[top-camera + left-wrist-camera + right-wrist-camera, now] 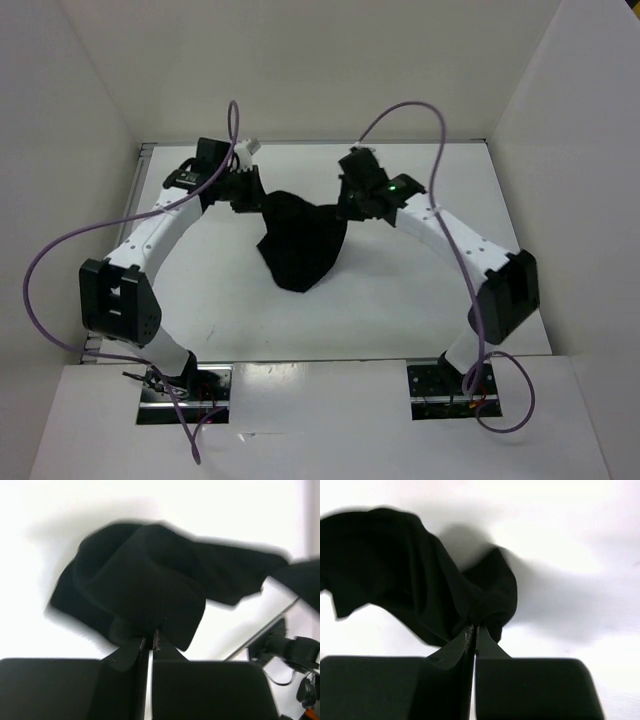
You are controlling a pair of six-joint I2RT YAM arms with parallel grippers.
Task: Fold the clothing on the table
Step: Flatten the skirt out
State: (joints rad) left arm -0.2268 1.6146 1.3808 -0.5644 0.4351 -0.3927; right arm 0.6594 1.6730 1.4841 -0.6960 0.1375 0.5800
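The left jaws are squeezed shut on one top end of the black cloth (300, 245). The right jaws are squeezed shut on the other top end. That makes two sets of jaws, and both hold the same cloth. It is the only piece of clothing here.

The cloth hangs between the jaws over the middle of the white worktop (400, 300). It gets thin like a point at the bottom, and I cannot tell if that point touches the worktop.

There are two white arms, the left arm (150, 235) and the right arm (460, 240). There are two purple wires, the left wire (40, 280) and the right wire (410, 108). One small green light (392, 185) glows on the right arm.

The cloth is so dark that its folds are hard to see. In the left wrist view its edges are blurry. In the right wrist view it is cut off at the left side
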